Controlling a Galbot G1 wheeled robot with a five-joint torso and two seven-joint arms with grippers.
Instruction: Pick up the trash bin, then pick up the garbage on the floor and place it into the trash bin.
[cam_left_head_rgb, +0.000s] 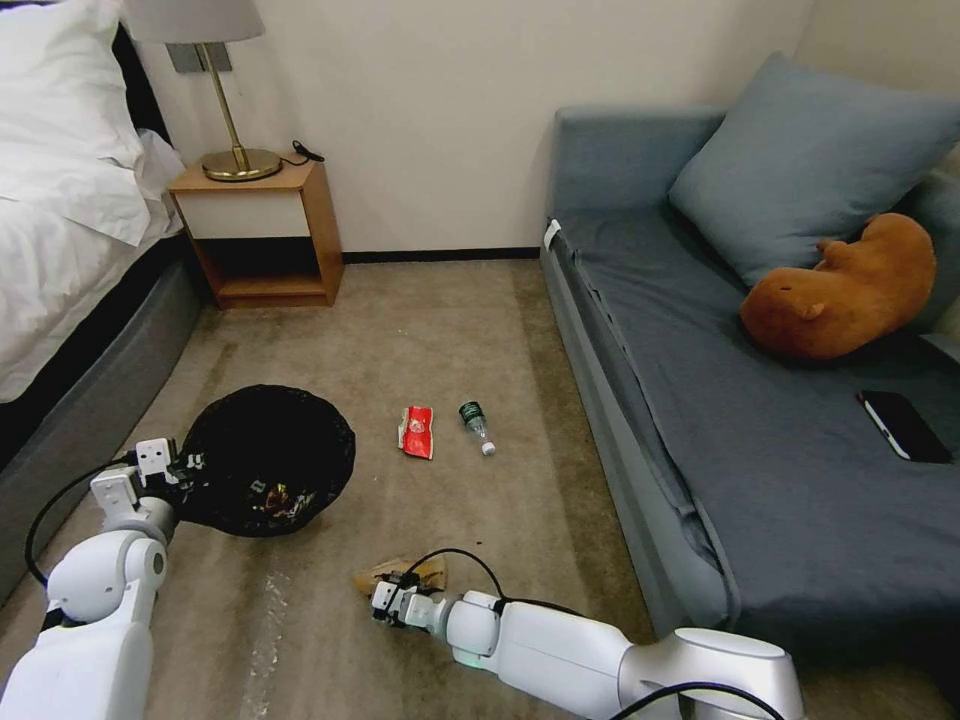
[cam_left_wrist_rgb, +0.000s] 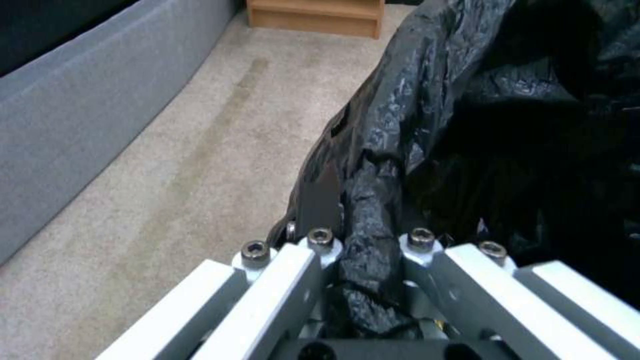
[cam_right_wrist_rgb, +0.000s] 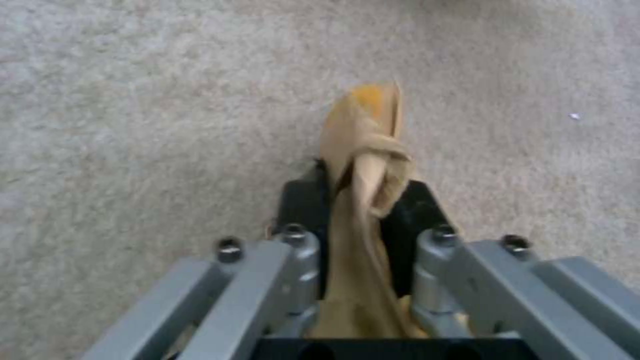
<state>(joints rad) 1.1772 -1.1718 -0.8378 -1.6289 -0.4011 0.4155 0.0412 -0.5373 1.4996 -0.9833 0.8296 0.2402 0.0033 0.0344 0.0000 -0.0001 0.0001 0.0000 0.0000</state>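
Litter pickup underway: right gripper (cam_right_wrist_rgb: 363, 220) clamps brown paper (cam_right_wrist_rgb: 363, 165); left gripper (cam_left_wrist_rgb: 367, 235) pinches bin (cam_left_head_rgb: 268, 460) rim at ten o'clock. Next: carry paper over bin.

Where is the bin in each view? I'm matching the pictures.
Head: bin lower left, left gripper on its rim.
Left wrist: its black liner, clamped by that gripper.
Right wrist: carpet, right gripper shut on paper bag.
Shared: nightstand, head and left wrist.

Trash bin (cam_left_head_rgb: 268, 460) left of snack packet (cam_left_head_rgb: 417, 432), bottle (cam_left_head_rgb: 476, 425) just right of it.
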